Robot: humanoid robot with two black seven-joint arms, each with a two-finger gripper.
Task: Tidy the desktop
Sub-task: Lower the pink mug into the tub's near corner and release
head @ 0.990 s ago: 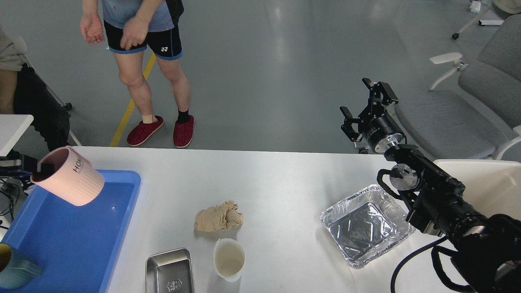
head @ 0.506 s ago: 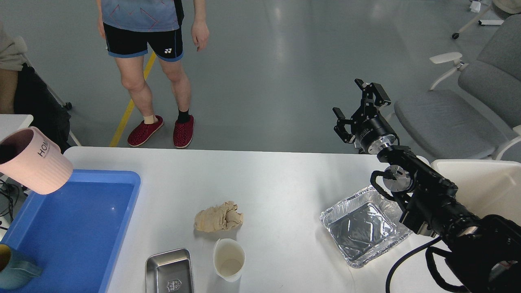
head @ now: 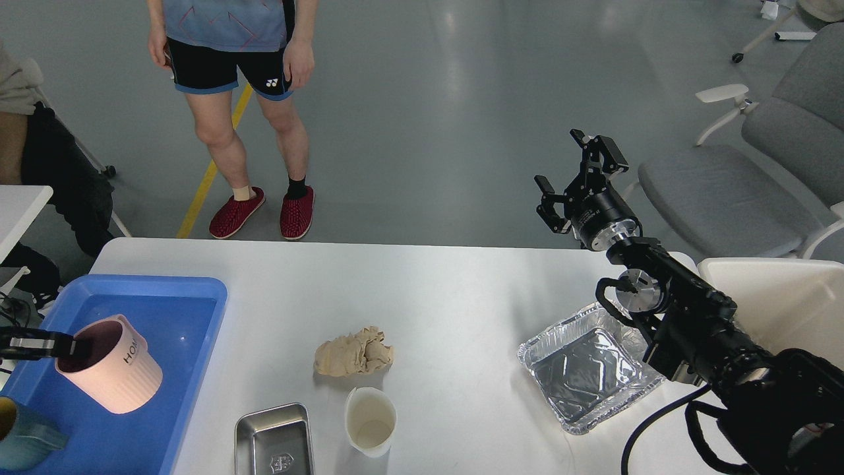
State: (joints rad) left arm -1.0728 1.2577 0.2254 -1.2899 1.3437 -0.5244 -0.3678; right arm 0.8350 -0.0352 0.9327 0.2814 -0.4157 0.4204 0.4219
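My left claw pinches the rim of the pink cup, tilted over the blue tray at nine o'clock on the worktop. My right claw hangs spread past the far edge at two o'clock. Crumpled tissue sits mid-worktop, the paper cup and steel tray at six, the foil pan at four.

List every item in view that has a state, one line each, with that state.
pink cup: tilted, over the blue tray, held at its rim by the left claw
teal mug: in the tray's near corner
paper cup: upright, empty
steel tray: empty
foil pan: empty
crumpled napkin: on the desktop
right claw: open, raised, holding nothing
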